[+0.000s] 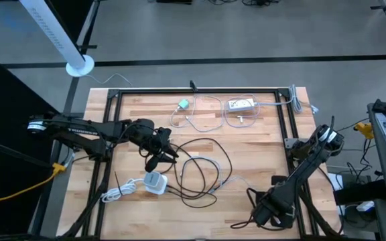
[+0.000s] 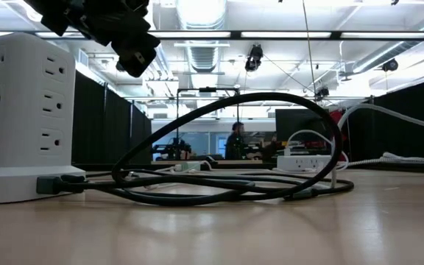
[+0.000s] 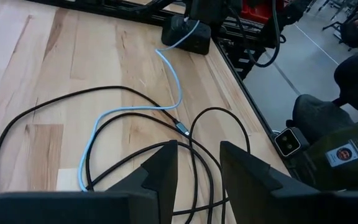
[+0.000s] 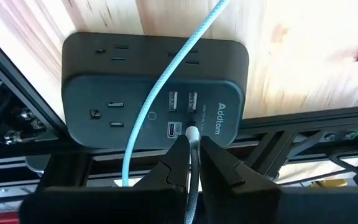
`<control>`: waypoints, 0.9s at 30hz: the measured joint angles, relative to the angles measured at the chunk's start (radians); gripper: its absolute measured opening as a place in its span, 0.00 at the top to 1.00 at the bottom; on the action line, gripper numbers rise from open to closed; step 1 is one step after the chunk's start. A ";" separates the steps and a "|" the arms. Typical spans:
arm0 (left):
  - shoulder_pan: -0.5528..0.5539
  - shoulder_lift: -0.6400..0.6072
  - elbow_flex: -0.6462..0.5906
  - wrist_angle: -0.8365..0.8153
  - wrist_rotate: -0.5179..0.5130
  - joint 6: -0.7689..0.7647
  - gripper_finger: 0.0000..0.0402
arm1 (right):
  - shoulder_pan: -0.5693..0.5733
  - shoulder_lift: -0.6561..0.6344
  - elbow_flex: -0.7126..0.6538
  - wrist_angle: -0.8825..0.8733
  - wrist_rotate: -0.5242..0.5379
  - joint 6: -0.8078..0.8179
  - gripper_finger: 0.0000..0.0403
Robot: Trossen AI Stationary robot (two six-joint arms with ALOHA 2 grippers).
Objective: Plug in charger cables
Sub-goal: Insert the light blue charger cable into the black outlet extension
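Cable point(image 4: 143, 118) plug in right pincer point(image 4: 193, 163), wrist-view only.

L claw point(image 1: 161, 155) open mid-table; R claw point(image 4: 193, 163) pinched shut near edge.

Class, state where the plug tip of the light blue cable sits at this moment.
In the right wrist view, the light blue cable ends between the right gripper fingers, its tip at the dark power block's USB ports, by the table's right front corner.
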 joint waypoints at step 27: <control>0.000 0.000 0.000 0.000 -0.008 -0.007 0.74 | 0.046 -0.011 -0.083 0.122 -0.021 0.151 0.98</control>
